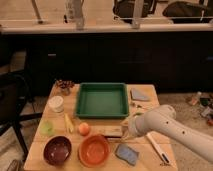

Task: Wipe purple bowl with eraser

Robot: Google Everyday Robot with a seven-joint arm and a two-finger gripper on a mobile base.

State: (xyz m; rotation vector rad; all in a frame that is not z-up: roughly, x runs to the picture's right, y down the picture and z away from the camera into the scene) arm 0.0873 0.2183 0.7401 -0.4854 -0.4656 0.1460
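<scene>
The purple bowl (57,150) sits at the table's front left, next to the orange bowl (94,149). The eraser (112,132), a small block with a tan top over a dark base, is held in my gripper above the table, just behind the orange bowl and in front of the green tray. My white arm reaches in from the right. My gripper (128,131) is at the eraser's right end, low over the table and mostly hidden behind the arm's wrist. It is well to the right of the purple bowl.
A green tray (102,100) stands mid-table. A blue-grey sponge (127,153) and a long white brush (157,147) lie front right. An orange fruit (84,128), a yellow item (69,124), a green cup (47,128) and a white cup (56,103) are on the left. A grey cloth (139,94) is at the back right.
</scene>
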